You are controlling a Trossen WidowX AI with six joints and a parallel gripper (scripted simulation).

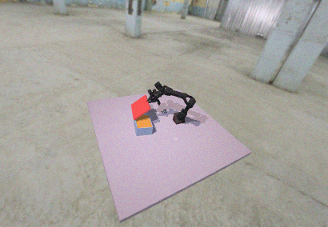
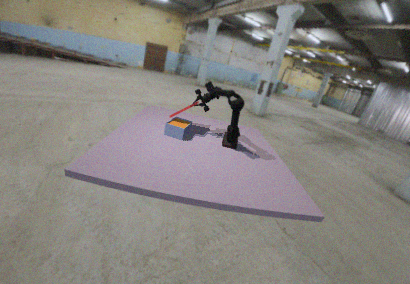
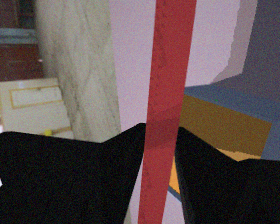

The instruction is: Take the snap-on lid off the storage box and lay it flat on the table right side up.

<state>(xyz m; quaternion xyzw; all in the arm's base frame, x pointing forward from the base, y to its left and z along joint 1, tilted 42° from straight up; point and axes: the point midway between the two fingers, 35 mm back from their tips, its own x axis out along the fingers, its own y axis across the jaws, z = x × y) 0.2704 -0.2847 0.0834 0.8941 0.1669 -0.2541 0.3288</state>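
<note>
The red lid (image 1: 141, 108) (image 2: 183, 110) (image 3: 167, 85) is off the box and held in the air above it, tilted, with its edge at the gripper the higher one. My gripper (image 1: 149, 100) (image 2: 197, 104) (image 3: 160, 131) is shut on the lid's edge, one finger on each side of it in the wrist view. The blue-grey storage box (image 1: 144, 131) (image 2: 175, 130) (image 3: 277, 137) stands upright on the table, open at the top, and orange on the inside. In the top view the lid hides the box's far part. Which face of the lid is its top I cannot tell.
The pink-lilac table (image 1: 172, 161) (image 2: 165, 168) carries the box and the arm's base (image 1: 178, 118) (image 2: 230, 140), which stands to the right of the box in the top and exterior views. Shadows of the arm and lid fall on the table beside the box.
</note>
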